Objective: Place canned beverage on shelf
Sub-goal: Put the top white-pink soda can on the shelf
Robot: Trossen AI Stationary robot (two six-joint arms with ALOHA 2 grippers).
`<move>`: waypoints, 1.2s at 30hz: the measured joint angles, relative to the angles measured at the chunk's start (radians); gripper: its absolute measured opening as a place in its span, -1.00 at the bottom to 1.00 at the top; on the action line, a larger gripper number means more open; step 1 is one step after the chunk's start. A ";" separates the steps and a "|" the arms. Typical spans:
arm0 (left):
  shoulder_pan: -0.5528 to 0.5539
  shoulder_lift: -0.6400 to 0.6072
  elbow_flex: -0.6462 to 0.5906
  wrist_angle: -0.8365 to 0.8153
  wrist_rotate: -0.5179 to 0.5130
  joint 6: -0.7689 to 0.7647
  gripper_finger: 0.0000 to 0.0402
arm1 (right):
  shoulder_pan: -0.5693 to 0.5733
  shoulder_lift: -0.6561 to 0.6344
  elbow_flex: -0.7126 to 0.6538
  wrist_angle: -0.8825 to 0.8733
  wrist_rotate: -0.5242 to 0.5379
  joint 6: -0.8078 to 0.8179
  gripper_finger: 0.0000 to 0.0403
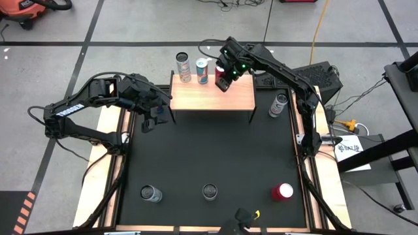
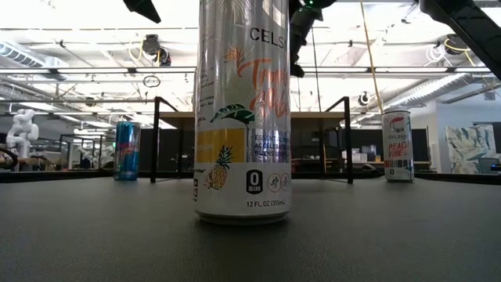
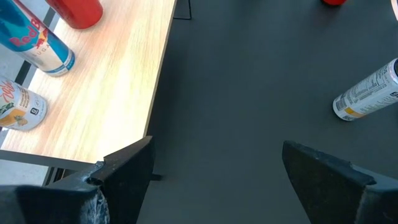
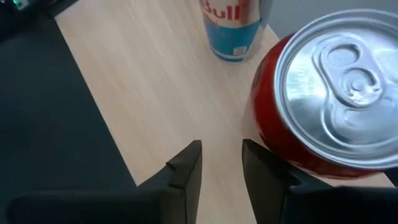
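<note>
Right wrist view only: right claw (image 4: 221, 168) nearly pinched, empty, beside red can (image 4: 323, 99) on shelf (image 1: 212, 96). Low view: tall can (image 2: 243, 110) blocks shelf. Left claw (image 1: 151, 121) spread beside shelf.

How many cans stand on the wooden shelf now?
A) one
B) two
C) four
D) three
D: the high view shows a pale can, a blue-and-silver can and a red can on the shelf, the red one under the right pincer.
</note>
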 joint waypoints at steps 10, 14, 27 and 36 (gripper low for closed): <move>0.000 0.000 0.000 -0.001 0.000 0.000 0.74 | -0.007 0.012 0.000 0.009 -0.001 0.000 -0.51; 0.000 0.000 0.000 -0.007 0.000 0.000 0.74 | -0.006 0.009 0.000 -0.038 -0.001 0.001 -0.51; 0.000 0.000 0.000 -0.023 -0.009 0.000 0.74 | 0.012 -0.095 0.000 -0.349 0.081 0.012 -0.51; 0.000 0.002 0.000 -0.024 0.014 -0.011 0.74 | 0.027 -0.235 0.000 -0.394 0.127 0.145 -0.51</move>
